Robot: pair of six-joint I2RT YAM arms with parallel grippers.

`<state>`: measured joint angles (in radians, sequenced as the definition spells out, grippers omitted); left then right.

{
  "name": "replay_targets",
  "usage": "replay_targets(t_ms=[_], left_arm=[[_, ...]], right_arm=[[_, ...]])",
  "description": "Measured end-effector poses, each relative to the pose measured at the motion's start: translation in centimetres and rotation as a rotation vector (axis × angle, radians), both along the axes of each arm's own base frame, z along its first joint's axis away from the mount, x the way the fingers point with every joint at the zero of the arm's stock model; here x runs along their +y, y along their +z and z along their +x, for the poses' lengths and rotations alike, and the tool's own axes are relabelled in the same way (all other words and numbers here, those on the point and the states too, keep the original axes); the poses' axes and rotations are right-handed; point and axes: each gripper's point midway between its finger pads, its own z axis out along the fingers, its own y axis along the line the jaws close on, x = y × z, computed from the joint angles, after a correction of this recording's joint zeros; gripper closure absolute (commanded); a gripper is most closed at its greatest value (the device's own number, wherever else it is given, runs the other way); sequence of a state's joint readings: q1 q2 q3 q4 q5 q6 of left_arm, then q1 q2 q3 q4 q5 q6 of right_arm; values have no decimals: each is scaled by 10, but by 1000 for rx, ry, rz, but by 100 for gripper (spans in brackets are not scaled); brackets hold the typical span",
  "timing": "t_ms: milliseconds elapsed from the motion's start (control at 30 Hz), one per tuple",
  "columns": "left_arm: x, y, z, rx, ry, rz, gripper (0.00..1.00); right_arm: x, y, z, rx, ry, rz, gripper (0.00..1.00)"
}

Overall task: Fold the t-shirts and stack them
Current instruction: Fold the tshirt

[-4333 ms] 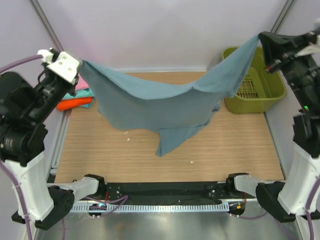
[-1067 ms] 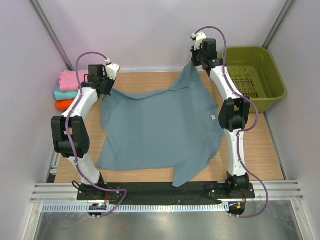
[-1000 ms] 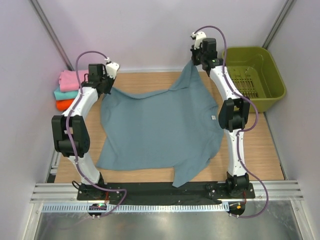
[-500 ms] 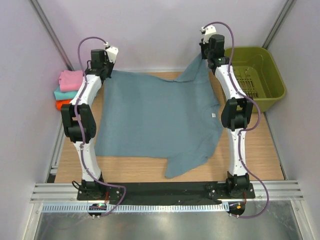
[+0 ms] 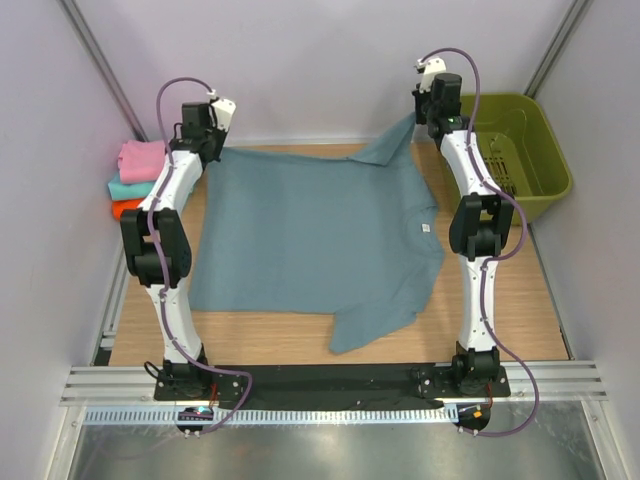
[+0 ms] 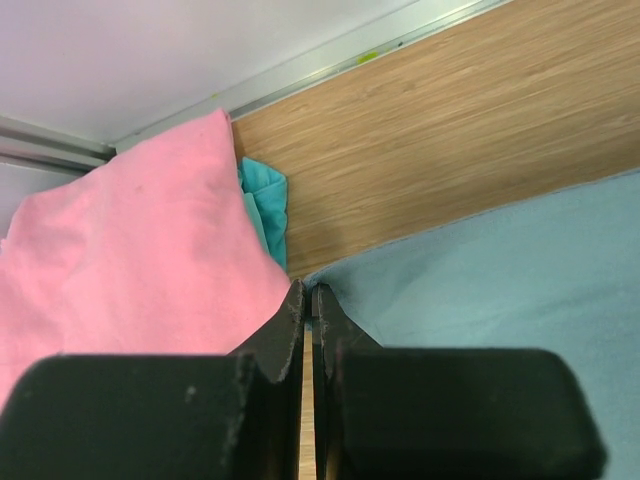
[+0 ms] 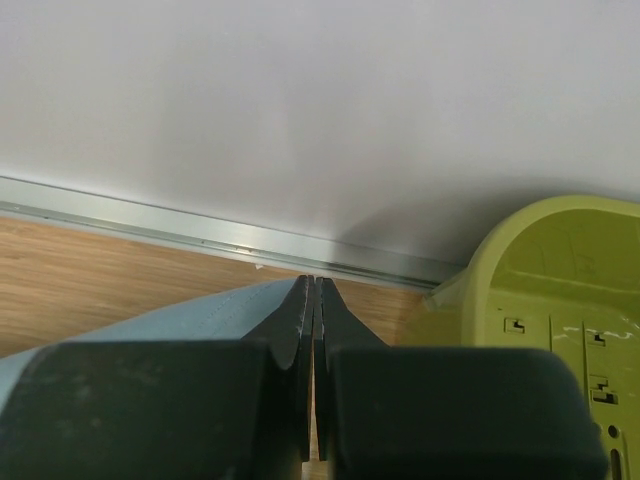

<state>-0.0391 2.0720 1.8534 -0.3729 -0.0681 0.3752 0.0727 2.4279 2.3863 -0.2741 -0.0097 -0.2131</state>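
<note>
Clamping the blue-grey t-shirt [image 5: 310,230] by its far corners are the left claw [image 6: 308,292] and right claw [image 7: 310,284]; the folded stack [image 5: 136,178] lies beside the left one, the olive basket [image 5: 548,175] beside the right.

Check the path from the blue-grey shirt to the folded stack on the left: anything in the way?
Nothing lies on the table between the blue-grey shirt and the folded stack. Only the left arm itself reaches along that strip, its end effector shut on the shirt's far corner.

slate blue-grey t-shirt [image 5: 310,240] spread nearly flat on bench [image 5: 522,300], white neck label [image 5: 424,228] at its right edge, far-right corner lifted. far left: folded stack, pink t-shirt [image 5: 140,158] over teal t-shirt [image 5: 125,188] over orange t-shirt [image 5: 122,209].
</note>
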Motion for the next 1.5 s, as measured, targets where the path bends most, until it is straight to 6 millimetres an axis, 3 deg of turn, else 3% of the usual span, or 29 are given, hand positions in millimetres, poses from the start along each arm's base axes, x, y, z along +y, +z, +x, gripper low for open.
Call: replay_targets(t_ms=[300, 433, 667, 933, 1133, 1267, 1500], left_arm=[[1, 2, -2, 5, 1, 5, 100], [1, -2, -8, 27, 0, 7, 100], [2, -8, -45, 122, -18, 21, 100], [2, -1, -104, 205, -35, 22, 100], [2, 13, -133, 202, -42, 16, 100], [3, 10, -142, 217, -42, 17, 100], [5, -13, -155, 283, -34, 13, 100]], right_arm=[[7, 13, -9, -2, 37, -7, 99], [7, 6, -16, 34, 43, -2, 99], [8, 1, -59, 148, 68, 34, 99], [11, 45, -111, 148, 87, 95, 99], [17, 65, -168, 161, 104, 149, 99], [19, 55, -200, 195, 110, 170, 99], [20, 4, -247, 325, 103, 188, 99]])
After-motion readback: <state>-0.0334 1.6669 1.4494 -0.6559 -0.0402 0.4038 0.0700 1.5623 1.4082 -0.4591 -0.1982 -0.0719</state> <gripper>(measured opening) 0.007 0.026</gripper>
